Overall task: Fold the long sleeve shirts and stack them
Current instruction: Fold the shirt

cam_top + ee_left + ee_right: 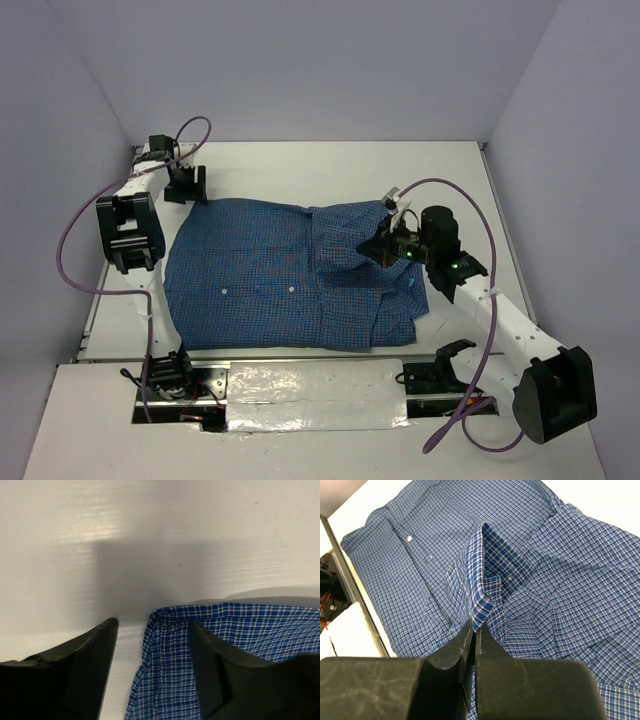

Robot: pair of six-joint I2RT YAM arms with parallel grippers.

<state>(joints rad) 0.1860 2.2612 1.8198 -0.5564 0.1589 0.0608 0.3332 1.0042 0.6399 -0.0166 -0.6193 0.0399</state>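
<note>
The blue checked long sleeve shirt [270,280] lies spread on the white table, partly folded, with small white buttons showing. My right gripper [383,247] is shut on a fold of the shirt's cloth [485,585] and holds it lifted above the garment's right half. My left gripper [186,187] is open at the shirt's far left corner; in the left wrist view [152,630] its jaws straddle the corner edge of the cloth [165,670], one finger on the bare table, the other over the shirt.
Grey walls enclose the white table [330,170] on three sides. A taped board with the arm mounts [310,385] runs along the near edge. Purple cables [440,185] loop from both arms.
</note>
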